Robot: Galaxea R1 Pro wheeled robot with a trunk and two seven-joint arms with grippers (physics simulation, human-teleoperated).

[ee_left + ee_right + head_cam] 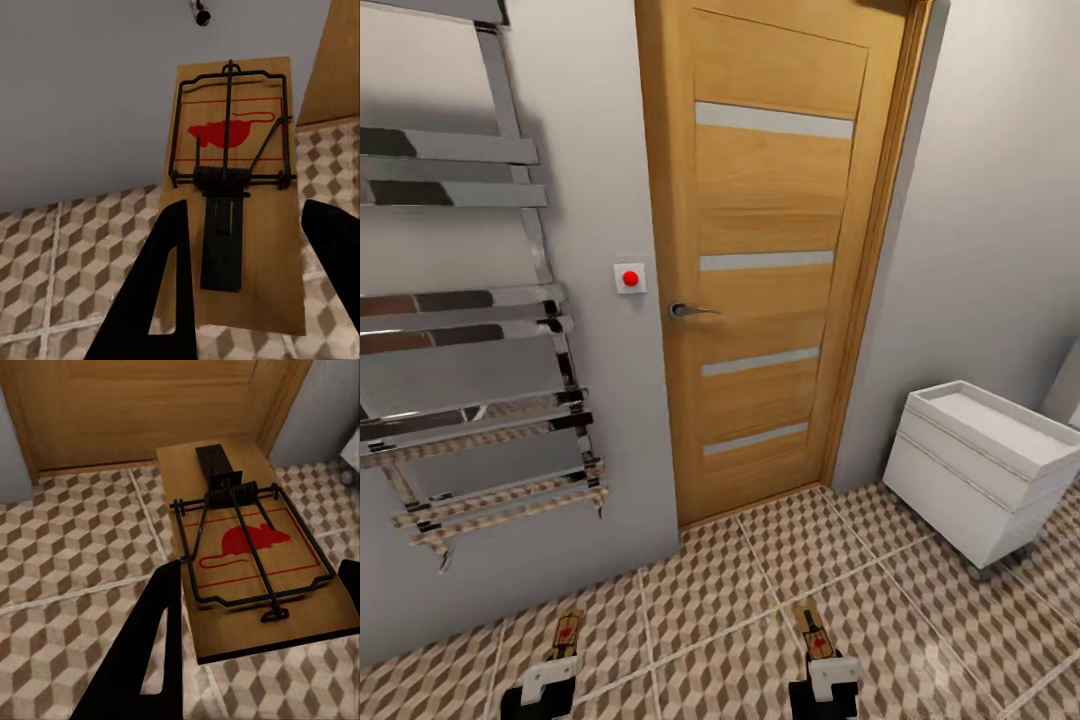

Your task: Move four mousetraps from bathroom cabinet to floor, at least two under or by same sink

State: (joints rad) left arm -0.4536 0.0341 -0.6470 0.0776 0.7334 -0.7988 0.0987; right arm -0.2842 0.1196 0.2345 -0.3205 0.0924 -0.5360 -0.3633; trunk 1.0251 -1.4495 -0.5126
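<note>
left gripper [547, 678] clamped on trap [232, 187] | right gripper [826, 678] clamped on second trap [247, 547] | both above floor [710, 590] by door [770, 250] | sink [985, 450] right: turn, lower flat beside it

The floor [760, 600] is showing a brown-and-beige cube pattern with pale grout lines. The door [770, 250] is glowing orange-brown wood, crossed by four pale grey strips, with a chrome handle [688, 310]. The walls [990, 200] are reading plain light grey. A white switch [630, 278] is carrying a red button. The towel rail [470, 330] is shining chrome — mirroring the tiles. The vanity [980, 470] is showing white. Each trap [240, 187] [247, 547] is showing tan wood, black wire and a red mouse print — held by black fingers [161, 292] [146, 660].
</note>
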